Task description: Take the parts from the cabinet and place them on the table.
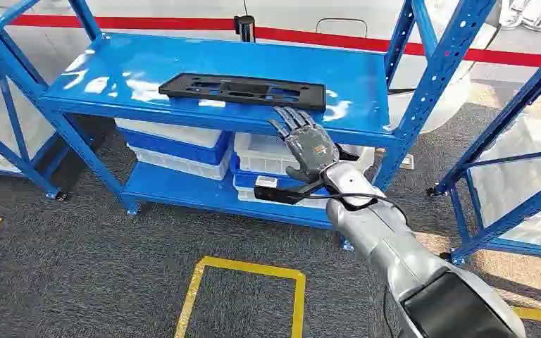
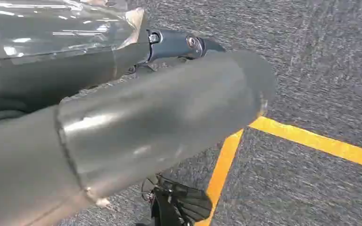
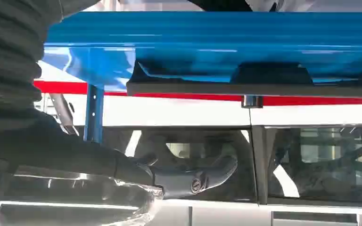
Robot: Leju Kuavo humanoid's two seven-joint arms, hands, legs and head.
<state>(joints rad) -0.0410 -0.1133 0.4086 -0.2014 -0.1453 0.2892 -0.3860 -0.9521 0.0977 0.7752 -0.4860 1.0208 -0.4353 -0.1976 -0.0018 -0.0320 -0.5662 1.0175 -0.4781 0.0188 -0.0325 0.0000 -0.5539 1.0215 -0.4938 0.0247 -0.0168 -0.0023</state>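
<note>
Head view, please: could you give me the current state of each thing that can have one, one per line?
Flat black plastic part: lying flat on the blue metal shelf, near its front edge, not gripped.
Right hand: open, fingers spread, reaching the part's right end.
White and blue plastic bins: stacked on the lower shelf.
Left hand: whether it is open or shut cannot be told.

black flat part [image 1: 243,91]: long rectangular plastic panel with cut-out slots; lies flat on the top shelf of the blue cabinet [image 1: 148,67], long side across the shelf, toward its near edge and right of centre; right end close to the near edge
</note>
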